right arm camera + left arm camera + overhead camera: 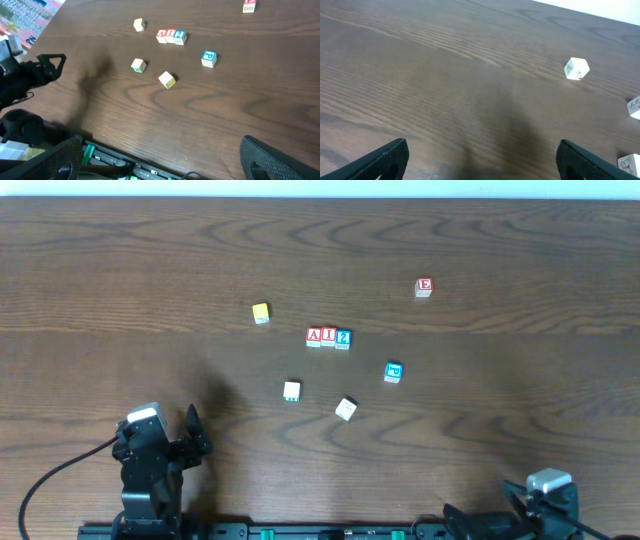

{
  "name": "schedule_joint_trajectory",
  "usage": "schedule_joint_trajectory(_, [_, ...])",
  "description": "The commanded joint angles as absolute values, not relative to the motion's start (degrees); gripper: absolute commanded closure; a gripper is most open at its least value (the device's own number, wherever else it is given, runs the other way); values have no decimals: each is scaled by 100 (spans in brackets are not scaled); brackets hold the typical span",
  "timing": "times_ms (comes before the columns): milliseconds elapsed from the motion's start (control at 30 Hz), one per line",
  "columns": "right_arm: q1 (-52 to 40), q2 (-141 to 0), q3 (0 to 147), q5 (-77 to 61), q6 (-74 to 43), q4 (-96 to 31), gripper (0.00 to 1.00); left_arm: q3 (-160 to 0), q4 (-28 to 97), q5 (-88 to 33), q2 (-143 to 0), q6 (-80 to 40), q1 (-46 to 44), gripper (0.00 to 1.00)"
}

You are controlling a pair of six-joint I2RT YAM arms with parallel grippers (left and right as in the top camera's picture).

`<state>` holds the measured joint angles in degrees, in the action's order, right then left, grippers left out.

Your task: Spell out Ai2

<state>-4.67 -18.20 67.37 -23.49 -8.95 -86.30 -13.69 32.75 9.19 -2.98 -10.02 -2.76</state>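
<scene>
Three blocks stand in a touching row near the middle of the surface (500, 240). Read across the overhead view, they are the A block (314, 336) in red, the I block (328, 336) in red and the 2 block (343, 338) in blue. Their faces are upright to the camera, and the row lies roughly level.

Five other blocks lie loose around them, none touching the row. The yellow block (261, 313) sits to the row's left and a little farther back. The E block (424, 287) is well apart at the far right. The blue block (393, 372) lies to the right of the 2 block and nearer the robot. Nearer still are the white block (291, 390), set square, and the skewed block (346, 409), turned at an angle.

Both arms are drawn back at the robot's edge, well away from every block. The left fingers (385, 160) are spread wide above bare wood with nothing between them. The right fingers (280, 160) are likewise wide apart and empty, raised at the front right.
</scene>
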Motion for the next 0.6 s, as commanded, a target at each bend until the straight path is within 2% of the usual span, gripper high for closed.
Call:
schedule_joint_trajectory(0, [-436, -1793, 6729, -2335, -937, -8639, 1, -1262, 3256, 897, -158, -897, -248, 5])
schedule_joint_trajectory(567, [-436, -1796, 6729, -2333, -934, -8639, 1, -856, 3240, 502, -19, -921, -248, 5])
